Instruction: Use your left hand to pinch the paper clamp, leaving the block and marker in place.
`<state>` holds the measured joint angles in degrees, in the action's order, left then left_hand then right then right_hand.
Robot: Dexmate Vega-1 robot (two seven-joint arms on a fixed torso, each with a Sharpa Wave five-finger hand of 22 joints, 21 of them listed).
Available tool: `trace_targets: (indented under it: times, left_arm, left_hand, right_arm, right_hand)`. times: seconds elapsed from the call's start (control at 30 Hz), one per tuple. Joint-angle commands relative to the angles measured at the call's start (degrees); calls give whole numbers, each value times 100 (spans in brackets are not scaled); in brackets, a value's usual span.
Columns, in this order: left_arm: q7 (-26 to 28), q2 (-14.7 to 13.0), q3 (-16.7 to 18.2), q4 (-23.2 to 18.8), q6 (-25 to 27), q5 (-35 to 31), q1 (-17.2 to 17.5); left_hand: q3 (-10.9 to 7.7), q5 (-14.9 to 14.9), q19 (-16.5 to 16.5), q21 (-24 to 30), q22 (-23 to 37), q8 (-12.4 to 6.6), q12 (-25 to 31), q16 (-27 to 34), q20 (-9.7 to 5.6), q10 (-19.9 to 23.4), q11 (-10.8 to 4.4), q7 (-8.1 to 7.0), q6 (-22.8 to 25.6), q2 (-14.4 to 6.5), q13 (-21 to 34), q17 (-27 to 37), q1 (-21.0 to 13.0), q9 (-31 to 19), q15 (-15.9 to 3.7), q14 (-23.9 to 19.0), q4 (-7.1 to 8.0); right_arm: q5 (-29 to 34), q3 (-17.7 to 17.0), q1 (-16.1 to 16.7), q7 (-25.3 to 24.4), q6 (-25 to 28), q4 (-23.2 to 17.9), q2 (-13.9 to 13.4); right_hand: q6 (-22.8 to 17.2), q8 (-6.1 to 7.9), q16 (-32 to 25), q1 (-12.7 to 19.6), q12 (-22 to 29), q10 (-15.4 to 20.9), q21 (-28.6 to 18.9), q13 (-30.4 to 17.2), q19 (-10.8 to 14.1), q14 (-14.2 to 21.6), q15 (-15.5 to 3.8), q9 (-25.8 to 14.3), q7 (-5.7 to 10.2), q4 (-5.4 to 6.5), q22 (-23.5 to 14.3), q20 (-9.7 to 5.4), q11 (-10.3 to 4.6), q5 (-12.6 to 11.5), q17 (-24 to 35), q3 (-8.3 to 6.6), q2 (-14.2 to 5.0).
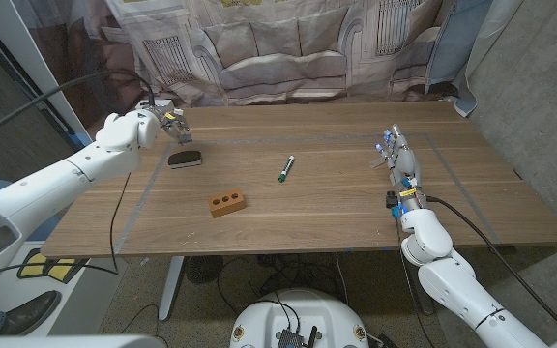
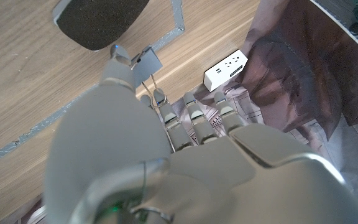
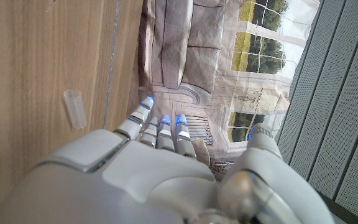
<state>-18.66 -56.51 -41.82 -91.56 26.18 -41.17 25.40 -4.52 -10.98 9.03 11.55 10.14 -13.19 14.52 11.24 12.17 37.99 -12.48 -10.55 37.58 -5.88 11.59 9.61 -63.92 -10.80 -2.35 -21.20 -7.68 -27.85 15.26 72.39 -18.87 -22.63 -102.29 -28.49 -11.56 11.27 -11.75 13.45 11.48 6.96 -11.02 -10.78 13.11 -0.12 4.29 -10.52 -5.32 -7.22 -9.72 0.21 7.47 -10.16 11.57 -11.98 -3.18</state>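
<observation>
Left hand point(image 1: 141, 128) is raised over the far-left part of the worktop point(image 1: 337, 208), and the paper clamp point(image 2: 145, 64) is pinched at its fingertips. In the left wrist view the small dark clamp body sits between thumb and a finger, with a thin wire loop handle trailing back toward the palm. So the clamp is off the wood, in the hand, just above and beside a black oval object point(image 1: 185, 159) lying on the worktop.

Handling, as a judgement: the clamp looks light, stiff metal, springy and small. Smooth sides could slip or twist out of a fingertip pinch; hard to break. The best hold is probably across the flat faces of the body, or on the wire handles if it needs squeezing open. The present grip looks shallow, right at the tips, so the clamp could rotate.

The brown block point(image 1: 227, 203) lies near the front-left centre and the marker point(image 1: 285, 169) near mid-table, well apart from each other and from the left hand. Both look undisturbed.

Right hand point(image 1: 397, 162) is held edge-down in the air at the right side, fingers straight and together, holding nothing. A small clear tube point(image 3: 74, 108) lies on the wood near it.
</observation>
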Motion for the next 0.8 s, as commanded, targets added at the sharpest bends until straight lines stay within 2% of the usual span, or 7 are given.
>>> trace_targets:
  times: [0.03,0.2,0.33,0.8]
  left_arm:
    - [-102,-122,217,-369,63,-56,182]
    - [-33,-141,304,-446,73,-25,280]
    - [36,-151,391,-489,85,57,360]
    - [77,-141,441,-542,19,162,441]
  left_hand:
    - [-26,24,22,18,18,-7,4,-14,7,49,2,13,60,10,19,2,45,-13,-292,-61,-18]
    - [-41,31,39,19,20,-3,13,-16,4,159,3,24,152,7,22,2,61,-14,-270,-105,-18]
    - [-86,38,125,39,22,-53,39,-25,4,377,6,62,445,-24,24,0,55,-15,-359,-157,-28]
    - [-201,64,306,69,24,-87,64,-1,-19,813,13,76,934,-72,20,0,38,1,-384,-454,-54]
  right_arm:
    - [1,-16,44,-1,-48,9,15]
    - [7,-13,54,-3,-45,8,16]
    - [17,-13,61,-7,-40,-1,13]
    - [23,-9,70,3,-8,-43,-9]
  right_hand:
    - [-7,-16,-5,43,4,24,-2,-30,-32,28,41,-23,17,-13,-12,17,18,-1,31,19,-22]
    - [-4,-18,-2,46,2,21,-1,-30,-34,22,51,-23,19,-14,-12,15,23,-1,31,20,-23]
    - [-3,-18,-3,46,3,24,-1,-30,-34,24,52,-23,23,-14,-12,17,23,-1,30,20,-23]
    - [-19,-12,-4,46,3,25,-1,-31,-37,29,34,-23,17,-14,-12,18,26,-1,31,25,-24]
